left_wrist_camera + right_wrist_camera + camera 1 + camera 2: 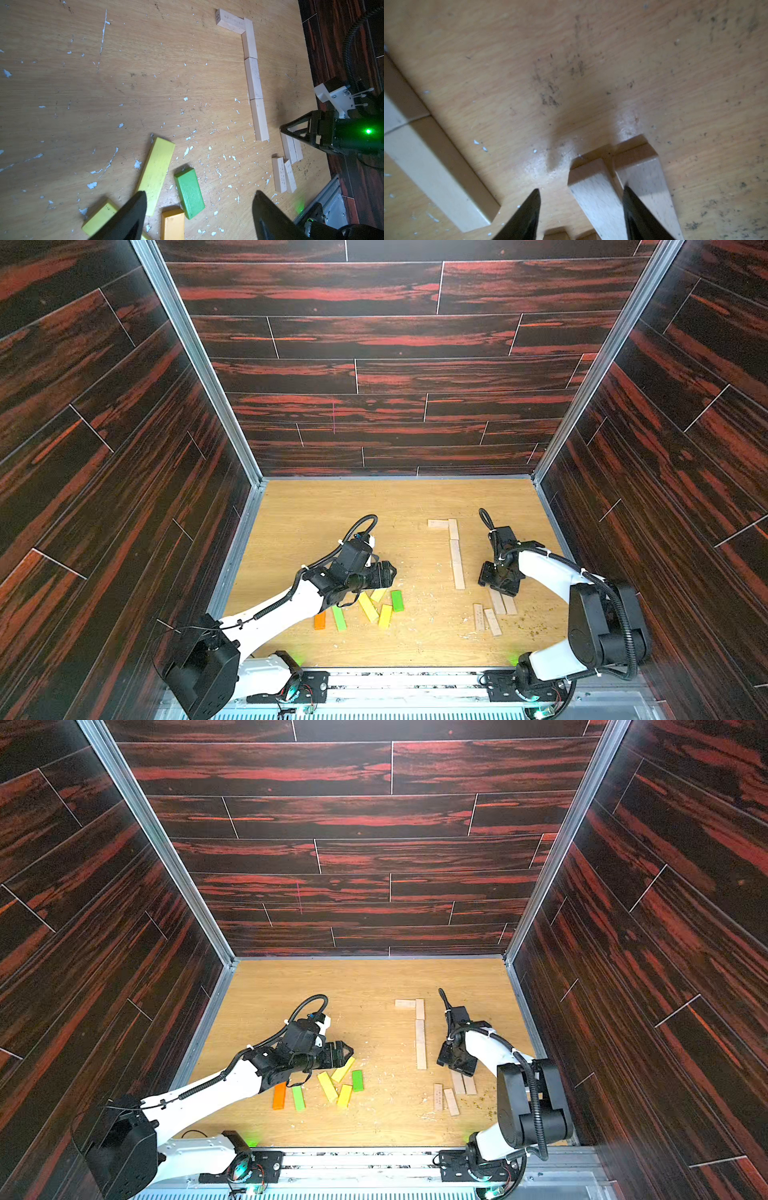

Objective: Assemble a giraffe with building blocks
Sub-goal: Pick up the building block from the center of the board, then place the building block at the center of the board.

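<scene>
1. Clock set on the desk (311, 510) as in both top views: 12 is the far wall, 6 is my arm bases.
2. My left gripper (200, 192) has its jaws apart with nothing gripped. It hovers over the 12 o'clock edge of the coloured building blocks (368, 606), which sit at 7 o'clock on the desk.
3. That cluster lies flat and loose. The orange block (320, 620) is at its 9 o'clock end, and a green block (189, 193) is just beside a long yellow block (155, 174).
4. My right gripper (581, 189) has its jaws apart and is low over a pale pair (593, 199) at 4 o'clock. One plank lies between the fingers and is not clamped.
5. A second pale pair (478, 617) lies just toward 6 o'clock.
6. The pale line (456, 551) at 2 o'clock is three planks laid end to end, running 12 to 6. A crosswise plank (438, 524) at its 12 o'clock end points to 9.
</scene>
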Motion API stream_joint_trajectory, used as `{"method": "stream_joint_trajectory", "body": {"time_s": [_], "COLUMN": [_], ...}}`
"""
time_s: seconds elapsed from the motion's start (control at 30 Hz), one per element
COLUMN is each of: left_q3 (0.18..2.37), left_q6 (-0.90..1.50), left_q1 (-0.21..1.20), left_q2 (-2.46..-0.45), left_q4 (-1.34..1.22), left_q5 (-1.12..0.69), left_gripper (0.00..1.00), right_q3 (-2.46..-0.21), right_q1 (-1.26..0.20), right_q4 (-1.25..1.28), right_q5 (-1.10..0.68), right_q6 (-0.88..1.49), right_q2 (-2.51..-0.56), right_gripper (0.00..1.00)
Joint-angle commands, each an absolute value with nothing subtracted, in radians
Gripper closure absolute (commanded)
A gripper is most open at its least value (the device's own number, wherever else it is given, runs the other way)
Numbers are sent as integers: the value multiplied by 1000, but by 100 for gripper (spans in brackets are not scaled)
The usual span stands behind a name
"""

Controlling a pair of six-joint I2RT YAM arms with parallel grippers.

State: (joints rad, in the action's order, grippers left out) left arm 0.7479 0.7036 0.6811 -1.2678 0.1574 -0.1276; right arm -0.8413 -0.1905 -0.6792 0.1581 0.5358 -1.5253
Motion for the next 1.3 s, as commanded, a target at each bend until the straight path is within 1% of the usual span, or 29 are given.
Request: {"method": "stream_joint_trajectory", "body": {"time_s": [0.0,0.27,0.43,0.5,0.57,0.8,1.0,1.27], "left_q3": [752,750,750,750,750,749,742,758], "left_q6": [699,699,699,699,699,698,696,692], "left_q1": [683,683,683,684,683,683,683,684], "left_q2": [-1256,-1257,-1254,-1256,-1256,-1245,-1234,-1242], "left_q4": [154,153,152,152,149,156,160,164], "left_q5": [-121,-124,-121,-124,-123,-120,-111,-115], "left_gripper": [18,22,22,22,22,22,22,22], "right_q3": [-784,-759,-770,-781,-799,-904,-972,-1080], "right_q1": [-201,-202,-202,-201,-201,-181,-131,-85], "right_q4": [-681,-684,-696,-700,-704,-711,-696,-616], "right_q5": [120,132,139,146,155,180,166,107], "right_q6": [543,560,563,567,576,586,606,720], "right_q2": [-1584,-1589,-1575,-1568,-1563,-1596,-1613,-1716], "right_gripper": [40,46,57,65,69,74,77,77]}}
